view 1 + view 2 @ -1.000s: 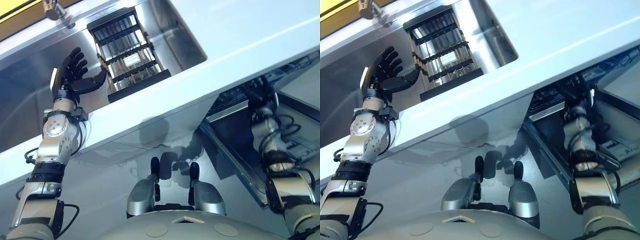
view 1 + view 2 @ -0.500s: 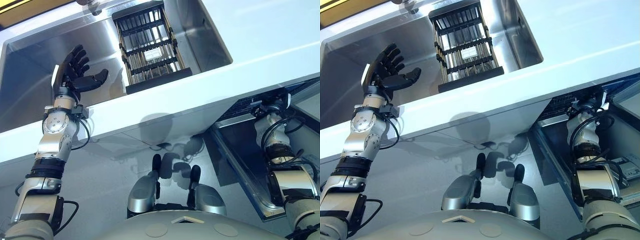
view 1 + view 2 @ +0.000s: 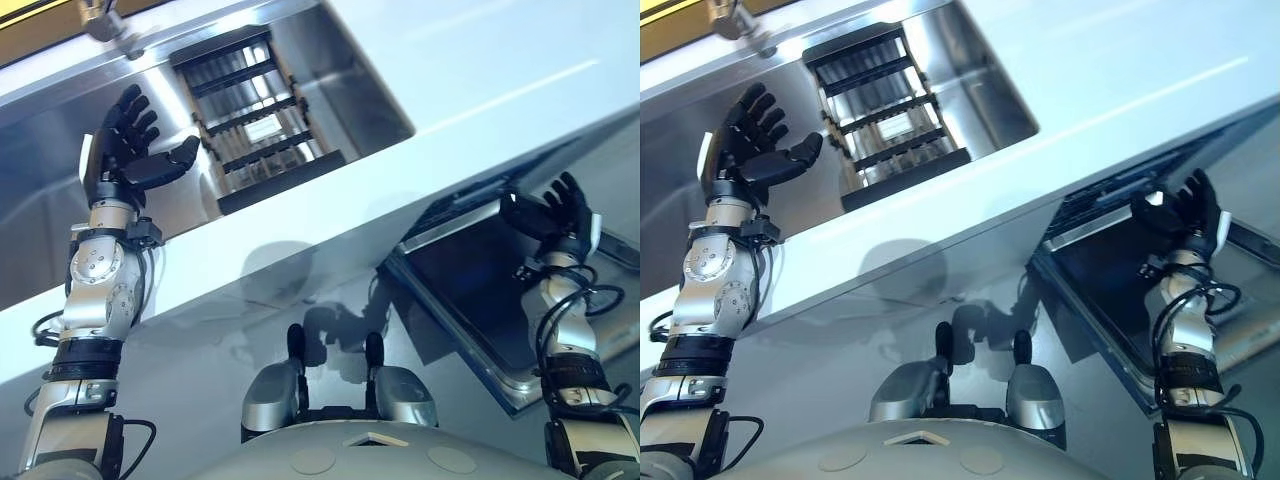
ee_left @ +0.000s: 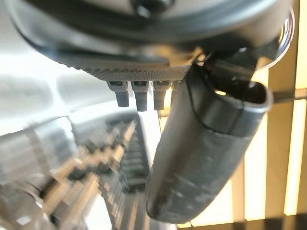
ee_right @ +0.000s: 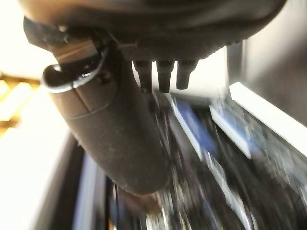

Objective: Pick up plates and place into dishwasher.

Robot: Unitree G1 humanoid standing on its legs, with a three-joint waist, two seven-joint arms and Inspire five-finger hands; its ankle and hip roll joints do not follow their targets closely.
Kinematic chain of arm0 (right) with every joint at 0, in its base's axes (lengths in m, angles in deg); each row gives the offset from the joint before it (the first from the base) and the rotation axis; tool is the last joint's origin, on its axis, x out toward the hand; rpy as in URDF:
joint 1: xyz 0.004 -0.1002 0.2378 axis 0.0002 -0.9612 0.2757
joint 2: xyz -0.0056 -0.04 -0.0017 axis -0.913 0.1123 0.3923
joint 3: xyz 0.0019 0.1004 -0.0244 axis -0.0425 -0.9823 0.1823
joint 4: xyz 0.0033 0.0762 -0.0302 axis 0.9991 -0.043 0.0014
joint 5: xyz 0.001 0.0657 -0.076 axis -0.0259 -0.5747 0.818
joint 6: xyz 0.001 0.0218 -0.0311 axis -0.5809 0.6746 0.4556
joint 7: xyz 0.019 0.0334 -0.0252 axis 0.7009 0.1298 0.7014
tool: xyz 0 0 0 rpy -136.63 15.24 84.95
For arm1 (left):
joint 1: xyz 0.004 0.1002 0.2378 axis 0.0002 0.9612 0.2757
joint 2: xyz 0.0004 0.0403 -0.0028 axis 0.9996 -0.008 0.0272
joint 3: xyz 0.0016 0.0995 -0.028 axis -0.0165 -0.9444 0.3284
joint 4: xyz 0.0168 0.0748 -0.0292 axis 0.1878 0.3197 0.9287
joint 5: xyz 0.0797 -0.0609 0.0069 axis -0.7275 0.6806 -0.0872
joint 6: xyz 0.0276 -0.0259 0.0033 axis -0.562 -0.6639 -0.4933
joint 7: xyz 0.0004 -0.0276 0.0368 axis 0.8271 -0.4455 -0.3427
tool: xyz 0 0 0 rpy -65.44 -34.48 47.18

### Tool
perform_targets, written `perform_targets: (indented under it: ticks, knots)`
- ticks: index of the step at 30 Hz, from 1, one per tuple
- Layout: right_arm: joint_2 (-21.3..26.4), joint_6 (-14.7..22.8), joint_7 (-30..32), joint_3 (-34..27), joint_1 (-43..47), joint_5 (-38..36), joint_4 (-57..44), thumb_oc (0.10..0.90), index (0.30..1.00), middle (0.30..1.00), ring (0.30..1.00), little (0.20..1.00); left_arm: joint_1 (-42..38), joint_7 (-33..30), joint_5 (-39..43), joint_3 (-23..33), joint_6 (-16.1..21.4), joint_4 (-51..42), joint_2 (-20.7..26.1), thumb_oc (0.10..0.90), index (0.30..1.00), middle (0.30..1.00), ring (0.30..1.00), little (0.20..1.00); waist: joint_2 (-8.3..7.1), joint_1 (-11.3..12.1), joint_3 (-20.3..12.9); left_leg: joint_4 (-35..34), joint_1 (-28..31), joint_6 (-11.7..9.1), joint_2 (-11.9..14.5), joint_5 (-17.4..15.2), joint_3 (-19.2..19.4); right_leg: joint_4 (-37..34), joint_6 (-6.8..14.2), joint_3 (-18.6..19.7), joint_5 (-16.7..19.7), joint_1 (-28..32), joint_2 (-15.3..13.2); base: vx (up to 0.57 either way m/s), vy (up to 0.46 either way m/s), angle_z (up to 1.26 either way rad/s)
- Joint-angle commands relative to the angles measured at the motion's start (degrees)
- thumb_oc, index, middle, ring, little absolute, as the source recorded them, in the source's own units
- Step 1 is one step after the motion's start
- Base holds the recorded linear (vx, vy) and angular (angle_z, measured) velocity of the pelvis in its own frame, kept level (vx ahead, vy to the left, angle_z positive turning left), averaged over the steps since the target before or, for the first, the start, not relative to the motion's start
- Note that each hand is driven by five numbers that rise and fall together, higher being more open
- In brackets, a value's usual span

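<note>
Up and out of the open dishwasher [image 3: 455, 208] with the right hand [image 3: 556, 213]: half a second back sunk low in the machine's mouth and hidden, now lifted clear above the dark let-down door [image 3: 460, 290], fingers spread, thumb apart, nothing held. Little change at the left hand [image 3: 123, 148]: still raised over the stainless-steel sink [image 3: 40, 220], palm turned toward the black slotted dish rack [image 3: 262, 115], fingers fanned straight, thumb stuck out toward the rack without touching it, likewise empty. Same loose spread from both wrist views, nothing between thumb and fingers. Some shift of the whole view between pictures, so no reading that as a move of rack or sink.

No plates, by the look of it, only thin metal rods and a small white label between the rack's black bars, down in the sink beyond the white table [image 3: 480, 70]; too glary to swear to. Too blurred inside the dishwasher for any telling of contents.

Judging from that: one trip to the machine apparently over, right hand freed, door still open. Probably a move round to the door's outer edge next, most likely with the right hand to shut it. Care needed on the way round past the table edge to the door.
</note>
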Motion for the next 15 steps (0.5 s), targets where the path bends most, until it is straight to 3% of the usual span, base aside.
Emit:
perform_targets:
  ticks: [1, 9, 15]
  knots:
    - [5.9, 5.6, 2.5, -3.3, -1.0, 1.3, -5.6, 0.800, 0.900, 0.900, 0.900, 0.900, -1.4, -0.2, -0.3, 0.9, 5.4, 0.9, -0.6, 0.800, 0.900, 0.900, 0.900, 0.900, 1.56, -3.5, -8.2, 0.4, 1.7, 3.3, -3.2, -7.8, 2.3, 7.2, 1.2, 0.4, -5.1, -4.2, 3.3, -0.04, 0.023, -0.45]
    - [4.5, 7.5, 9.4, -8.9, -5.6, -0.1, -2.5, 0.800, 0.900, 0.900, 0.900, 0.900, -5.2, -0.3, 0.5, 0.0, 5.2, 3.8, 0.6, 0.800, 0.900, 0.900, 0.900, 0.900, 1.93, -6.6, -8.1, 0.6, 1.6, 3.9, -2.9, -8.5, 5.8, 10.0, 2.4, 2.0, -5.6, -6.9, 3.1, -0.03, -0.024, -0.32]
    - [2.1, 10.7, 4.2, -9.5, -5.9, -14.5, 5.7, 0.800, 0.900, 0.900, 0.900, 0.900, -9.5, -1.3, 3.7, -0.9, 5.9, 7.1, 2.6, 0.800, 0.900, 0.900, 0.900, 0.900, 2.74, -7.4, -6.6, 2.4, 0.4, 4.0, -2.9, -8.8, 6.1, 11.6, 2.3, 2.4, -5.5, -8.6, 2.9, -0.02, -0.087, -0.13]
